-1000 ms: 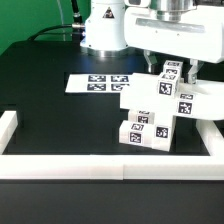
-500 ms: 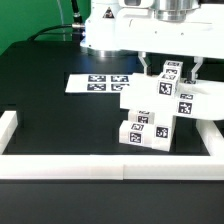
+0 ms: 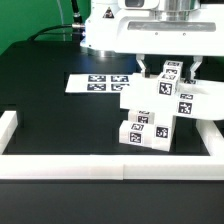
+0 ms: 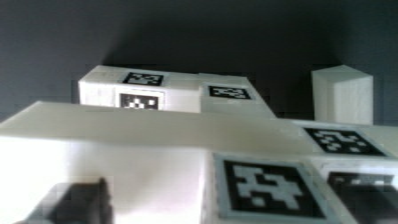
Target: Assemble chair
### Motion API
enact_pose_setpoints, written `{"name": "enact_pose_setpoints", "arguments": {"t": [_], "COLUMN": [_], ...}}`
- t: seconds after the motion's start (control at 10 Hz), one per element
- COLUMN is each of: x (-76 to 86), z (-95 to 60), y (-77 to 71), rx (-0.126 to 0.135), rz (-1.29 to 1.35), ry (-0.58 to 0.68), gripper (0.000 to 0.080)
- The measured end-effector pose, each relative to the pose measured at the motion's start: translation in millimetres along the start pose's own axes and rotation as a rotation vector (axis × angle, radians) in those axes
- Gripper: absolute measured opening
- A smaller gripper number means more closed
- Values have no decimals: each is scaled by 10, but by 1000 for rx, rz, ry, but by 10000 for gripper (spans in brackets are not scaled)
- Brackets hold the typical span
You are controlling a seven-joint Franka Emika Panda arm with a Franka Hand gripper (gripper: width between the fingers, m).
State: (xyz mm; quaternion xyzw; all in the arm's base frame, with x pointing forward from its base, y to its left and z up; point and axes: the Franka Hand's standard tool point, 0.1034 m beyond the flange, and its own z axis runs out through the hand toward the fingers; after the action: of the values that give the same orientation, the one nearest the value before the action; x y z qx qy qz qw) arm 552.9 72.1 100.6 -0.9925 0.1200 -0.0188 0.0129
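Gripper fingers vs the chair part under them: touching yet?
Cannot tell. In the exterior view the gripper straddles the top of the chair, fingers on both sides; neither a gap nor contact shows plainly. The wrist view doesn't settle it.

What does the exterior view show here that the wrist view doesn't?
Only the exterior view shows the marker board, the white border wall and the end effector straddling the chair's top piece. Only the wrist view shows that top part's tags close up. Both show the partly built chair.
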Motion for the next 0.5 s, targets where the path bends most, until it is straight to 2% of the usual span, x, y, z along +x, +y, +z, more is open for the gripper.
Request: {"name": "enact_pose_setpoints", "arguments": {"t": [0.1, 0.2, 0.3, 0.5], "x": [0, 0, 1, 1], "z": [0, 0, -1, 0], "y": [0, 0, 0, 0], "rx": [0, 0, 0, 1], "rz": [0, 0, 2, 27], "ry": [0, 0, 0, 1], "gripper": [552, 369, 266, 268]}}
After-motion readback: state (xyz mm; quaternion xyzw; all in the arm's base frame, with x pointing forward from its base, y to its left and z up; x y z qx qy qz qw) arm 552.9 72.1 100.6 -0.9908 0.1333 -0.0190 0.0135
